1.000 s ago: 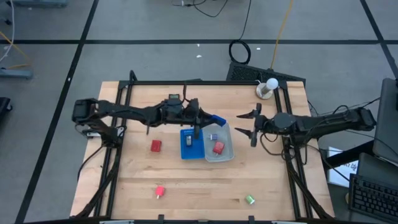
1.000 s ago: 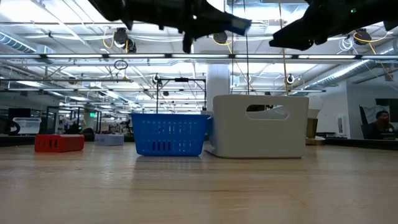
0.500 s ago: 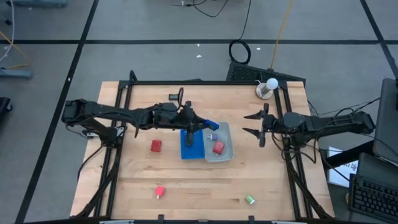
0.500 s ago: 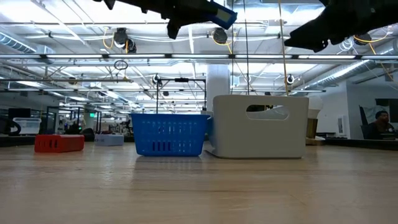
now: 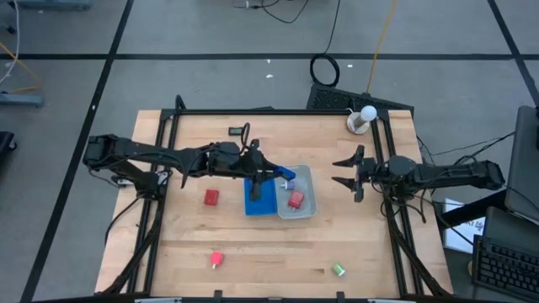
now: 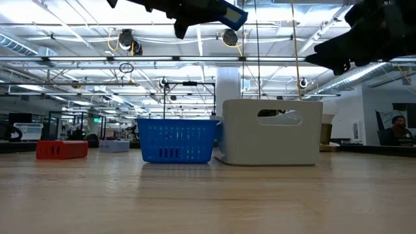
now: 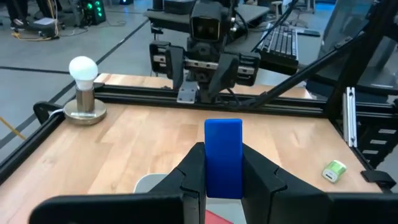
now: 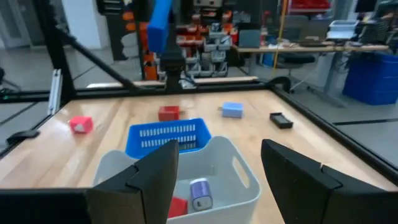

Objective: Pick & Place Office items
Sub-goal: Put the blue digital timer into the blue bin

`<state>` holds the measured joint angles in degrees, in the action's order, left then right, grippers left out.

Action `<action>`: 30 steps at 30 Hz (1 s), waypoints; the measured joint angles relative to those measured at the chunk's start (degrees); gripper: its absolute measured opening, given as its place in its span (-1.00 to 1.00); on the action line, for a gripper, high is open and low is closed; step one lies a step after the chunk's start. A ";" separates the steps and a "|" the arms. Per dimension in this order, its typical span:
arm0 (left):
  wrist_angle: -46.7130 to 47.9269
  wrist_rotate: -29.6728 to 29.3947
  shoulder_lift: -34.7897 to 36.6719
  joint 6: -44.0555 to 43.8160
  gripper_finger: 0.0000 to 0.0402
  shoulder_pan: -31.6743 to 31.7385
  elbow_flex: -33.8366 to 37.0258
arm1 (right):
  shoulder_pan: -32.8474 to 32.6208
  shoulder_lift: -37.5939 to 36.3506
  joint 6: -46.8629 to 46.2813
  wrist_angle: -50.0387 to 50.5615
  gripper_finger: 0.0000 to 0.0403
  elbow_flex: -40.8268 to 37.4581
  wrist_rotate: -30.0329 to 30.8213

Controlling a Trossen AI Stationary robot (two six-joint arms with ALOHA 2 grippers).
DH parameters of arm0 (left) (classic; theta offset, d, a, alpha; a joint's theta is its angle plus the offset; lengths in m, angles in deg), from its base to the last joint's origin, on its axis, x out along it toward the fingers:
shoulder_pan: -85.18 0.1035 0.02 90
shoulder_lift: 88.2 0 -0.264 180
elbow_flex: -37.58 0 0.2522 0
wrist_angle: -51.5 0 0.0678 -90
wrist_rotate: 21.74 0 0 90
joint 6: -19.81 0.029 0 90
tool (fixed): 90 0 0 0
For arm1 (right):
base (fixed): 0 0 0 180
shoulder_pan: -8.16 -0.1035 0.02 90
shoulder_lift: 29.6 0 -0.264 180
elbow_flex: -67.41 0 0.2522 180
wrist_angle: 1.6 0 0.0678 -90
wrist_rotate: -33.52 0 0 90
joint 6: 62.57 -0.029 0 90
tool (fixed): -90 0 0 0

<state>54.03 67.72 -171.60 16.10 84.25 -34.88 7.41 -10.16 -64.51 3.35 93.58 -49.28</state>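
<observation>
Dark blue and flat, the rectangle [image 7: 223,158] sits clamped between the left gripper [image 5: 283,174]'s fingers [image 7: 193,169], its long axis running straight out past the fingertips, high above the bench [image 5: 261,252]. The blue ribbed tray lies beneath those fingers — the clear plastic tray just beside it — so the release looks near. The right gripper [image 5: 347,171] waits well off to the side, fingers apart on nothing.

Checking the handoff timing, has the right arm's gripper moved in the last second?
Yes. The right gripper has drawn back from the clear tray, toward the table's right edge.
</observation>
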 joint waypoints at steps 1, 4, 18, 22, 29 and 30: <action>-0.04 0.37 0.00 -0.24 -0.71 0.00 0.00 | 0.45 -0.23 -0.02 -0.99 0.10 -0.74 0.03; -0.10 2.76 0.00 -0.45 -0.71 -0.06 0.00 | 1.54 -0.55 -0.64 -1.75 0.10 -1.54 0.04; 0.35 1.51 -2.51 0.66 -0.71 -4.29 0.31 | 2.66 -0.54 -1.93 -2.49 0.10 -1.58 0.00; 4.80 -3.38 4.51 1.03 -0.71 -3.58 2.56 | 2.66 -0.52 -2.20 -1.88 0.10 -1.58 -0.02; 7.22 -7.39 23.33 0.42 -0.71 -2.19 13.33 | 2.66 -0.53 -1.97 -2.09 0.10 -1.59 -0.02; 7.60 -8.29 26.25 0.09 -0.71 -2.20 15.13 | 2.66 -0.53 -1.96 -2.59 0.10 -1.59 -0.01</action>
<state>61.63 59.44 -145.34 16.19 82.06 -19.75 10.07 -10.69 -66.47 0.76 91.99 -49.29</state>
